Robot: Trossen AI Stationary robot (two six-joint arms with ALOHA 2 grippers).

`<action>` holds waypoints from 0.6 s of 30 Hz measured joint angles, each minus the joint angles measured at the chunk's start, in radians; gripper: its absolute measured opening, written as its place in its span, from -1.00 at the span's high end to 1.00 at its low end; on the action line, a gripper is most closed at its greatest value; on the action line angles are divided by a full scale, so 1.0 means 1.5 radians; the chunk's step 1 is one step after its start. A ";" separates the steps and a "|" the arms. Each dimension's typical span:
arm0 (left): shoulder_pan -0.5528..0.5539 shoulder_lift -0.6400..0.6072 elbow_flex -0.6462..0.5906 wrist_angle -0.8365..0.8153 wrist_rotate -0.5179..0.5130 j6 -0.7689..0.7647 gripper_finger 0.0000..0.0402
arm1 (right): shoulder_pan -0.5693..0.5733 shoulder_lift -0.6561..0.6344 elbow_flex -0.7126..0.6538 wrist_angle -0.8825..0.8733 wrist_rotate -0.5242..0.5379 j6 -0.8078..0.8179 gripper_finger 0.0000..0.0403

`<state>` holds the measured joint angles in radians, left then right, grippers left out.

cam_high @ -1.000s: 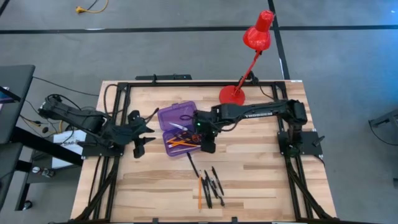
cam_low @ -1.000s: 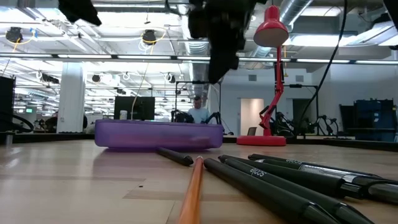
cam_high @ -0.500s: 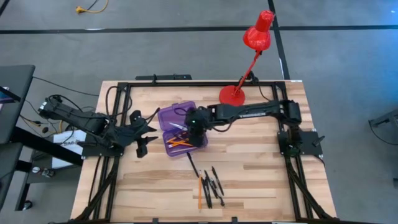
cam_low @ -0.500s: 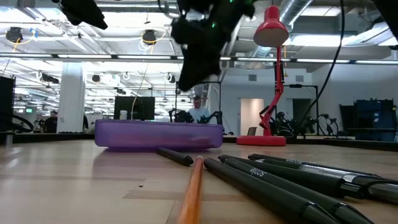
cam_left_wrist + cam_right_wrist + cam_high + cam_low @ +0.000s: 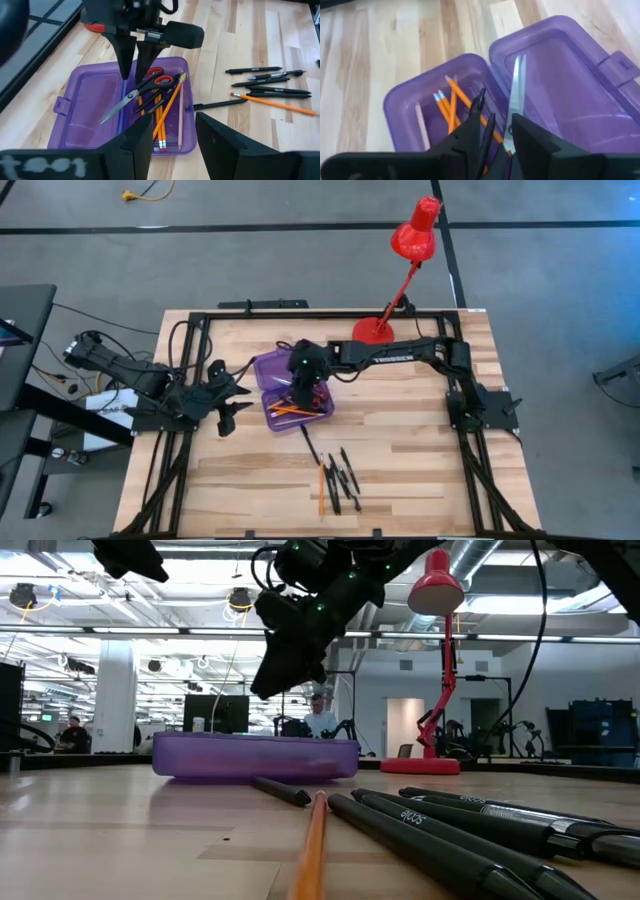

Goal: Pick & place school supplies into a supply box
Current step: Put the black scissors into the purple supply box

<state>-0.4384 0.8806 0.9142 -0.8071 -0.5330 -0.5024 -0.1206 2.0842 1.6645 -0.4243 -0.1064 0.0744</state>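
Observation:
The purple supply box point(image 5: 322, 412) lies open mid-table, its lid point(image 5: 85, 115) flat beside the tray. In the tray lie several orange pencils point(image 5: 162, 117) and black pens. The red-handled scissors point(image 5: 135, 95) lie across the hinge, handles in the tray and blades over the lid. My right gripper point(image 5: 132, 75) hangs point-down just above the scissors, fingers a little apart and empty, clear of the box rim in the low view point(image 5: 262, 690). My left gripper point(image 5: 232, 398) is open and empty, left of the box. Loose black pens point(image 5: 345, 475) and an orange pencil point(image 5: 321, 488) lie nearer the table's near edge.
One black pen point(image 5: 309, 443) lies on the table just off the box's near side. The red desk lamp's base point(image 5: 375, 332) stands behind the box to the right. A black frame rims the table.
My right gripper has gone toward the table's left edge and a little toward the far edge, from over the tray's right end to over the box's hinge. In the low view it has tipped to a slant.

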 joint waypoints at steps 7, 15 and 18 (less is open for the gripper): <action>-0.005 0.000 0.000 -0.010 -0.020 -0.011 0.32 | -0.008 0.014 -0.001 0.035 -0.001 -0.016 0.09; -0.005 0.000 0.000 -0.009 -0.028 -0.024 0.32 | -0.018 0.047 0.008 0.045 0.003 -0.010 -0.08; -0.005 0.000 0.000 -0.010 -0.029 -0.027 0.32 | -0.021 0.057 0.008 0.043 -0.003 -0.019 -0.05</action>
<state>-0.4458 0.8806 0.9142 -0.8214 -0.5769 -0.5430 -0.1519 2.1703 1.6768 -0.3602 -0.1109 0.0464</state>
